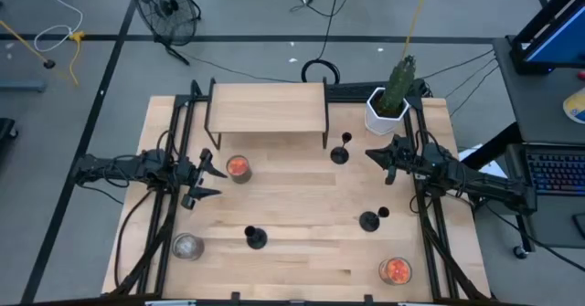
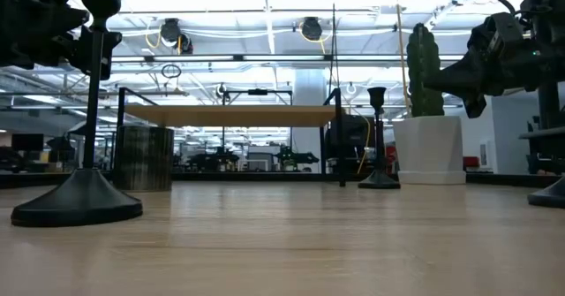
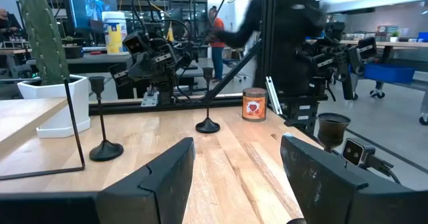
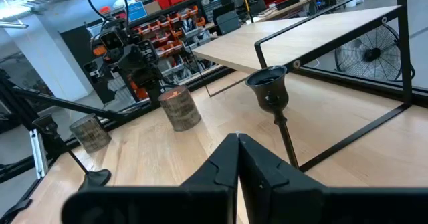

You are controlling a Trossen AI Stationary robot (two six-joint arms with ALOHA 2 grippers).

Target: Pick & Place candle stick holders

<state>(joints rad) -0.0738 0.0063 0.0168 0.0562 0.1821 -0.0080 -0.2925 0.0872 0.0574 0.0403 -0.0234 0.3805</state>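
Three black candle stick holders stand upright on their round bases on the wooden table: one (image 1: 340, 151) in front of the shelf, one (image 1: 370, 219) at the near right, one (image 1: 254, 237) near the front middle. My right gripper (image 1: 370, 153) is shut, just to the right of the first holder, whose cup (image 4: 267, 90) shows beyond its fingertips (image 4: 238, 160). My left gripper (image 1: 212, 180) stands open at the table's left, beside an orange jar (image 1: 238, 167), with nothing between its fingers (image 3: 234, 177).
A wooden shelf on a black frame (image 1: 268, 108) stands at the far middle, with a cactus in a white pot (image 1: 388, 105) to its right. A grey jar (image 1: 187, 245) sits at the near left and another orange jar (image 1: 395, 269) at the near right.
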